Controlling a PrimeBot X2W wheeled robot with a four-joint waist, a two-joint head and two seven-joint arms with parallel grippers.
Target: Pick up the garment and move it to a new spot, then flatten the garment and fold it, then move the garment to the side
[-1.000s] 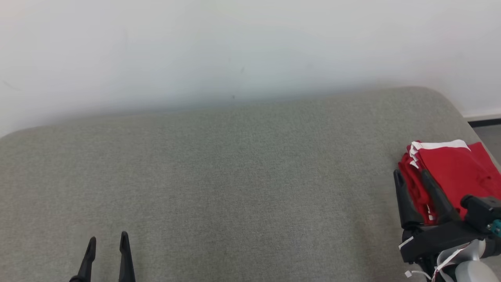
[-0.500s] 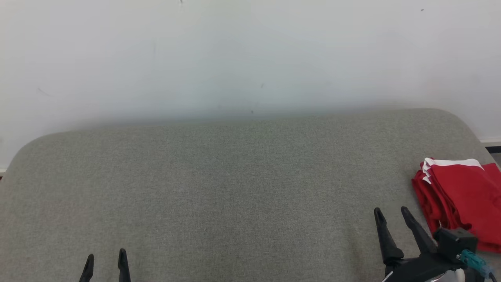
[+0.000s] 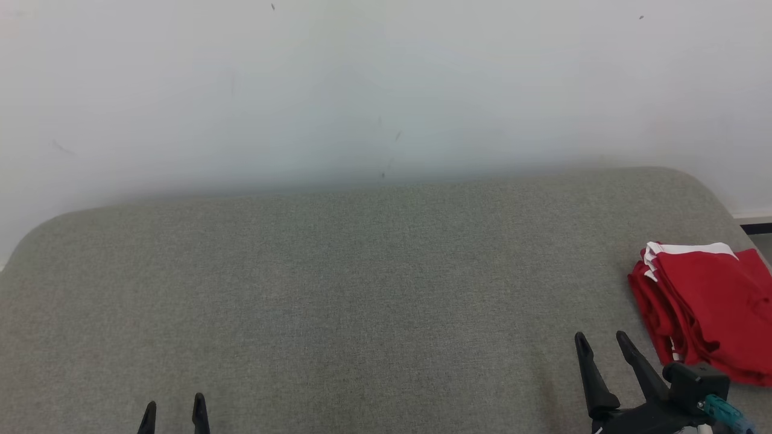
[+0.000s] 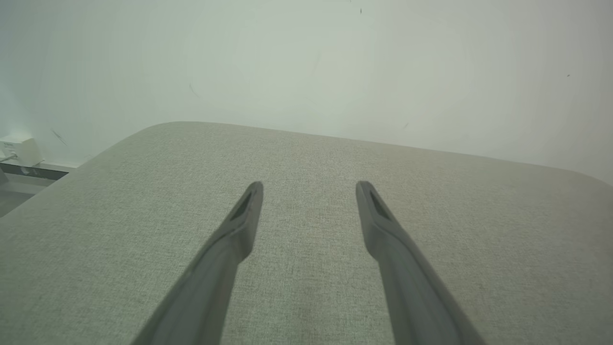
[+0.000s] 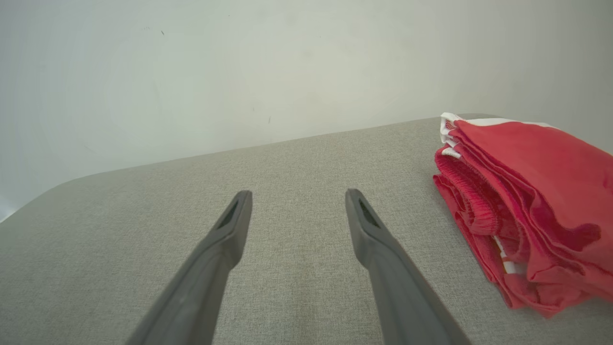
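Note:
The garment [image 3: 705,307] is red with white trim and lies folded in a stack at the far right edge of the grey fabric surface [image 3: 362,289]; the right wrist view has the garment [image 5: 531,201] at its right side. My right gripper [image 3: 601,340] stands open just left of the garment, apart from it, with nothing between its fingers [image 5: 297,196]. At the lower left my left gripper [image 3: 175,407] is open too, its fingers [image 4: 309,187] spread over bare fabric.
A pale wall [image 3: 386,90] rises right behind the grey surface, whose back corners are rounded. A strip of dark floor [image 3: 757,228] shows past the right corner. A small white box [image 4: 19,151] sits by the wall in the left wrist view.
The head camera has tilted, so the whole picture has shifted. My right gripper has drawn back from over the garment to its left, lower in the picture. The garment lies as before.

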